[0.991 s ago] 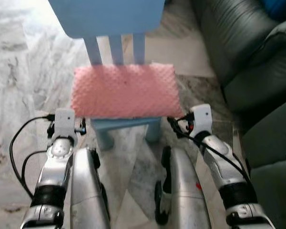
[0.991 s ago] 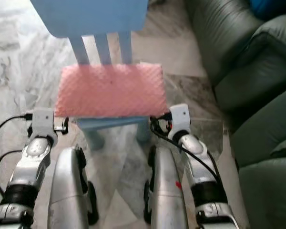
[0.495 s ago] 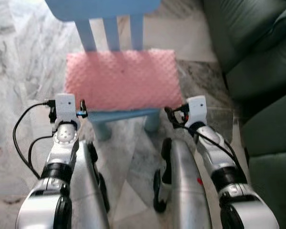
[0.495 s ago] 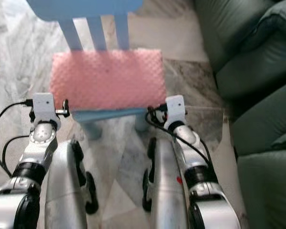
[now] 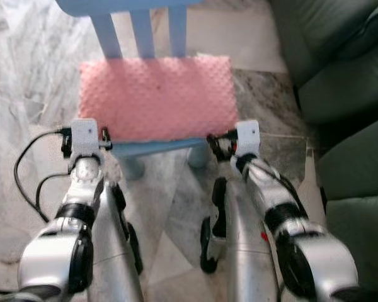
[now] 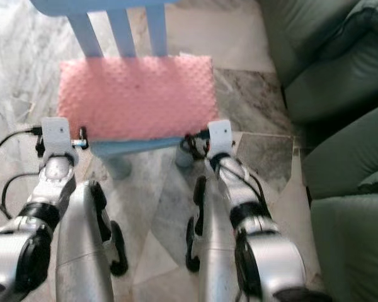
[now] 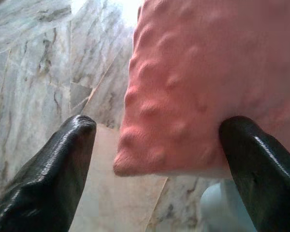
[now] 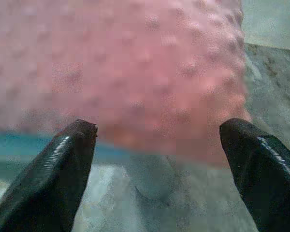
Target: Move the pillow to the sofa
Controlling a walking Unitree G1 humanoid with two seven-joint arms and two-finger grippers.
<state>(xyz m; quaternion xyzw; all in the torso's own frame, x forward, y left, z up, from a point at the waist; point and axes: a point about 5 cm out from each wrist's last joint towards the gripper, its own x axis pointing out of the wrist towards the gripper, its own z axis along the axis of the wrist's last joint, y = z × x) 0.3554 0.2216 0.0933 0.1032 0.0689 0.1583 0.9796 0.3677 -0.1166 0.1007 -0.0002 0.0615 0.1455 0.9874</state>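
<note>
**Both grippers spread at the front corners of the pink pillow**

The pink pillow (image 5: pixel 156 97), bumpy in texture, lies flat on the seat of a small blue chair (image 5: pixel 152 148), covering nearly the whole seat so that only the front edge of the seat and two front legs show beneath it. The chair's slatted back (image 5: pixel 143 33) rises at the far side. The chair stands on a grey marble floor (image 5: pixel 25 75).

The left gripper (image 7: pixel 157 169) sits at the pillow's front left corner; in the left wrist view its two black fingers (image 7: pixel 53 179) stand wide apart, with the corner of the pillow between them and not gripped. The right gripper (image 8: pixel 157 169) is at the front right corner, just before the seat edge; its fingers (image 8: pixel 50 174) are likewise spread wide, the pillow's edge and the blue seat front lying between and beyond them.

The dark green sofa (image 5: pixel 340 75) stands to the robot's right, close beside the chair, its cushions well apart from the pillow
</note>
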